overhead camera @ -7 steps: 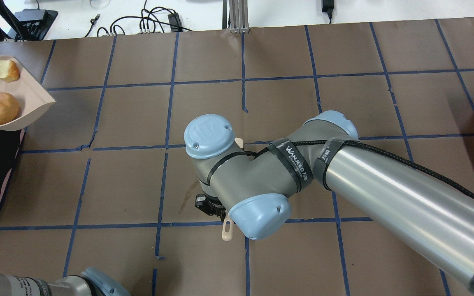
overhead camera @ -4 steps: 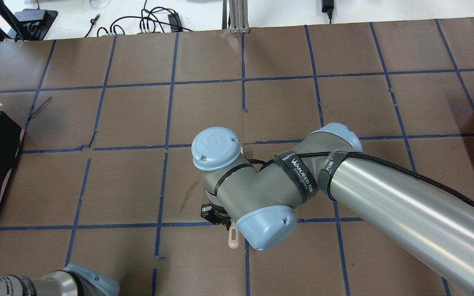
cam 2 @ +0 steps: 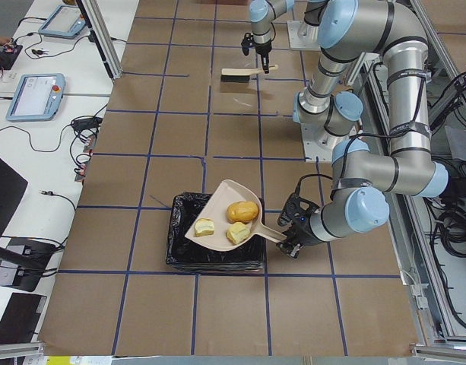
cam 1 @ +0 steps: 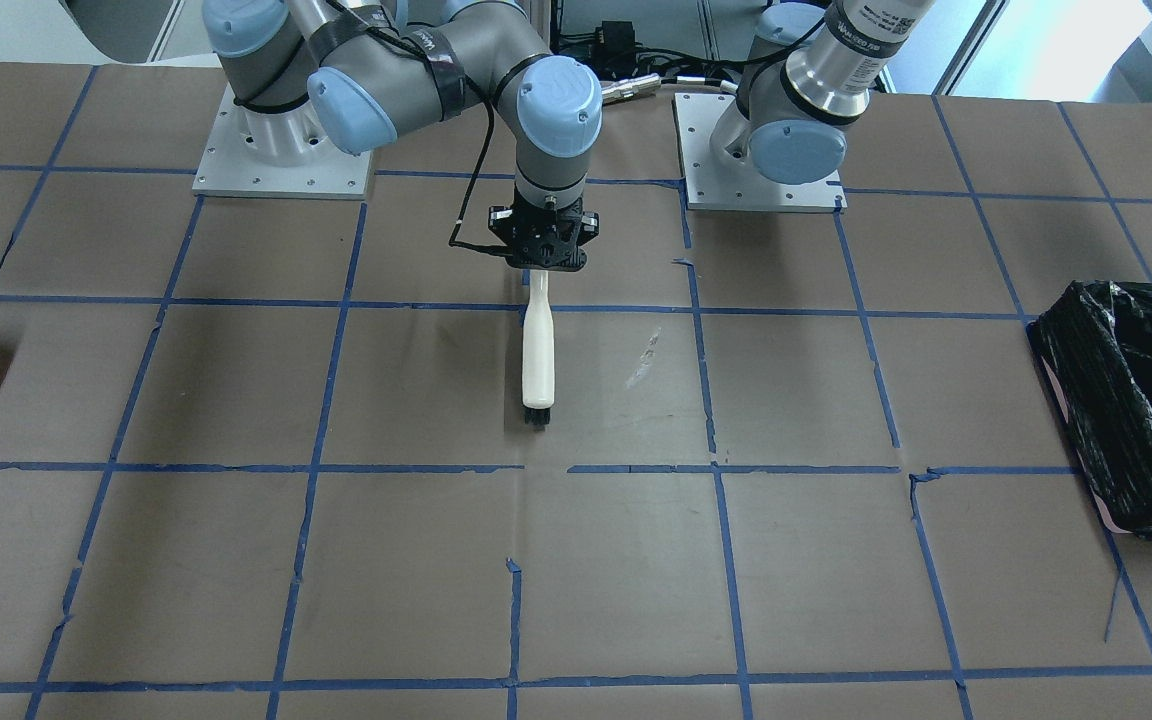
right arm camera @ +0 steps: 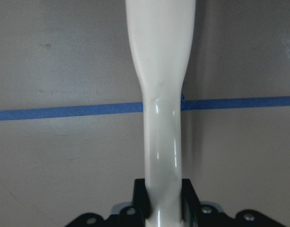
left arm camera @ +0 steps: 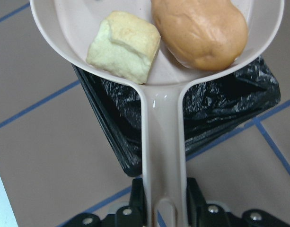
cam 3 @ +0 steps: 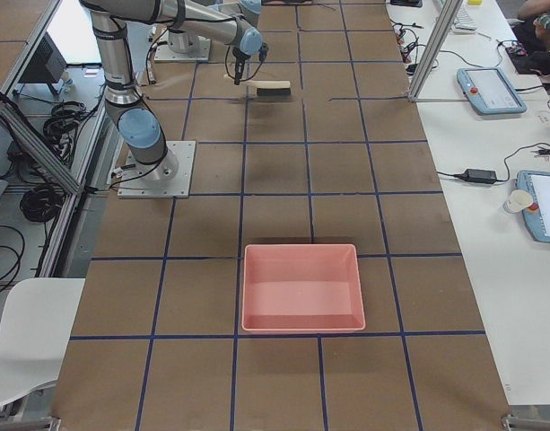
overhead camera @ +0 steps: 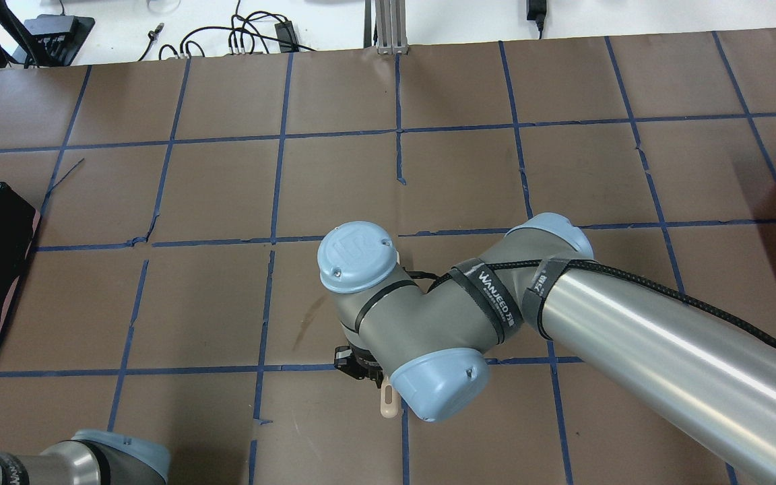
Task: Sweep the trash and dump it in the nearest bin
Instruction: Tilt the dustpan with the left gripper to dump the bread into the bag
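Left gripper (left arm camera: 164, 202): the jaws are closed tight on the handle end of the white dustpan (left arm camera: 76, 21), one finger on each side of the handle. The pan is held over the black-lined bin (cam 2: 217, 257) at the left end of the table (cam 1: 836, 560), with the handle reaching out past the bin's edge to the gripper.

Trash: all three pieces lie in the pan. The large orange-brown lump (left arm camera: 199, 30) and the pale yellow-green piece (left arm camera: 123, 45) sit side by side near the handle root. The third pale scrap (cam 2: 204, 226) lies apart from them, toward the pan's lip.

Right gripper (right arm camera: 163, 195): the jaws are clamped on the narrow rear end of the white brush (cam 1: 538, 350) handle. The brush lies roughly level near the table's middle, with its black bristle head pointing away from the robot base. Whether the bristles touch the table cannot be determined.

A pink tray (cam 3: 301, 287) rests at the right end of the table, well apart from both grippers.
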Robot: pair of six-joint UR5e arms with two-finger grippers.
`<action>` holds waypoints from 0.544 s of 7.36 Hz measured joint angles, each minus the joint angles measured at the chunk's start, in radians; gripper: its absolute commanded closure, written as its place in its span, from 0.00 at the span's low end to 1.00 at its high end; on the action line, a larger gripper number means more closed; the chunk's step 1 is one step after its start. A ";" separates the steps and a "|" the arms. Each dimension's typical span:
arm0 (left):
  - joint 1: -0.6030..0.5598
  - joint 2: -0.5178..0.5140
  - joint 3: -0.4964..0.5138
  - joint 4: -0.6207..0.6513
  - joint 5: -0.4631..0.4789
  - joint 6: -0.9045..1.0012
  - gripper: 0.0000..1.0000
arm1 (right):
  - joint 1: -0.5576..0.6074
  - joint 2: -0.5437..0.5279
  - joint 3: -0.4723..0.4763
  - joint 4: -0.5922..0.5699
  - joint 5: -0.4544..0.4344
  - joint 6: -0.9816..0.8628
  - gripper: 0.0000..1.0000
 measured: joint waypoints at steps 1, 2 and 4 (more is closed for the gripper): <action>0.004 -0.001 0.003 0.013 0.058 0.001 0.99 | -0.007 0.000 0.002 0.000 -0.005 -0.010 0.77; -0.008 -0.006 0.003 0.038 0.101 -0.002 0.99 | -0.015 0.000 0.002 0.000 -0.010 -0.021 0.77; -0.054 -0.018 0.000 0.093 0.171 -0.007 0.99 | -0.022 0.000 0.003 0.001 -0.014 -0.030 0.77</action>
